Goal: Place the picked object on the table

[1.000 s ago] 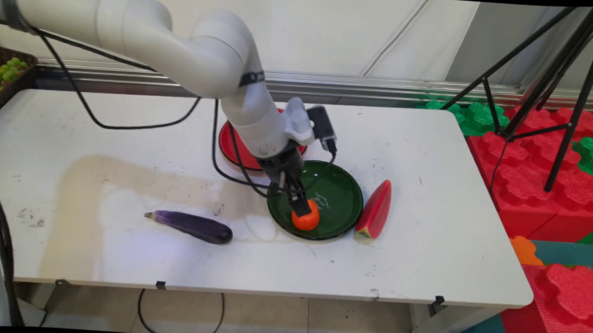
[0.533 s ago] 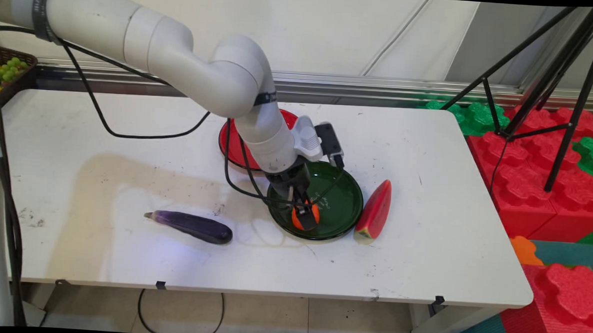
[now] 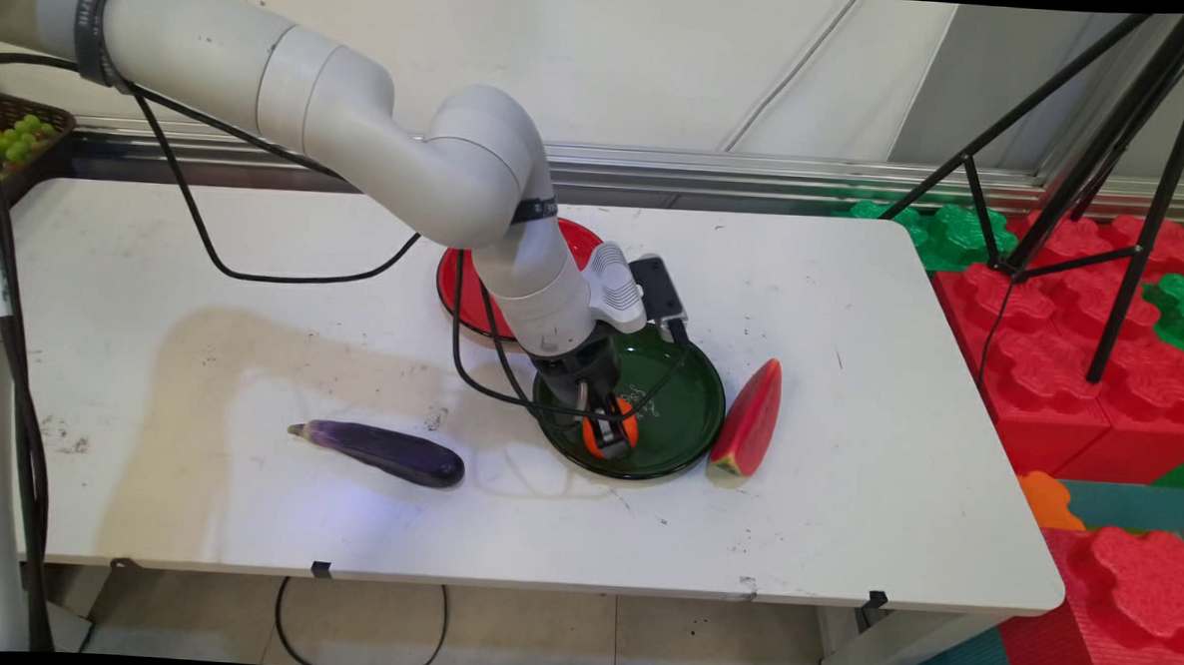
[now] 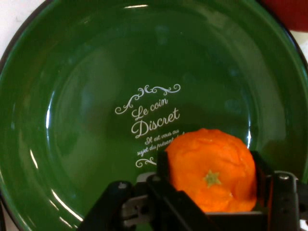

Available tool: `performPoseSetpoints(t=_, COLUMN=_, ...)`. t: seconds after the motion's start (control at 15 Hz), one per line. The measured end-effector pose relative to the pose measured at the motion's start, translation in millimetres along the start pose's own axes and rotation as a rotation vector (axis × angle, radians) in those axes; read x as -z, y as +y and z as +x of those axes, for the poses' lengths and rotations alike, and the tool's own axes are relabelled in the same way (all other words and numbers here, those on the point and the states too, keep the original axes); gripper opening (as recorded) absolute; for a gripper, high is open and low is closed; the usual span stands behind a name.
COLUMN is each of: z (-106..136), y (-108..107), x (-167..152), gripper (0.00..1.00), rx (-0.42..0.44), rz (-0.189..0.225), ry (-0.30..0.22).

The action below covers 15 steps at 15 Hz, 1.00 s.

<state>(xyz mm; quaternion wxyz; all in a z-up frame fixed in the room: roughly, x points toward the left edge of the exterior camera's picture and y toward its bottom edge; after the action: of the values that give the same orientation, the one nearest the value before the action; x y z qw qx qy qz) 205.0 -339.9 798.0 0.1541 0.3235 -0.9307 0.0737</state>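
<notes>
Gripper point(image 3: 609, 434) down inside green plate point(image 3: 689, 389), jaws closed on orange point(image 3: 616, 429), one finger each side; hand view shows orange point(image 4: 211, 171) pinched between fingers point(image 4: 162, 166) over plate's lettered middle. Cannot tell if orange rests on plate or hangs just above. Watermelon slice point(image 3: 748, 419) just right of plate. Red plate point(image 3: 459, 287) beyond, far-left. Eggplant point(image 3: 382, 451) left, well apart, on table point(image 3: 843, 523).

1. The red plate point(image 3: 474, 287) crowds the green plate point(image 3: 684, 392) at its far left, seemingly touching.
2. The watermelon slice point(image 3: 748, 419) lies just beside its right rim.
3. Bare bench point(image 3: 853, 314) stretches right; the eggplant point(image 3: 387, 450) blocks the near left.
</notes>
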Motion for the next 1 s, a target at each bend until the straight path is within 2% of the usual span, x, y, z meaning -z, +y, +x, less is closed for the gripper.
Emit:
performPoseSetpoints(t=0.27, z=-0.7, y=0.1, x=8.2, gripper=0.0, rx=0.001, rz=0.009, ry=0.01)
performPoseSetpoints(t=0.4, z=-0.3, y=-1.7, x=21.0, gripper=0.0, rx=-0.001, rz=0.021, ry=0.033)
performPoseSetpoints(t=0.73, z=-0.7, y=-11.7, x=78.3, gripper=0.0, rx=-0.035, rz=0.074, ry=0.12)
performPoseSetpoints(t=1.0, z=-13.5, y=-25.6, x=133.4, gripper=0.0, rx=-0.083, rz=0.114, ry=0.178)
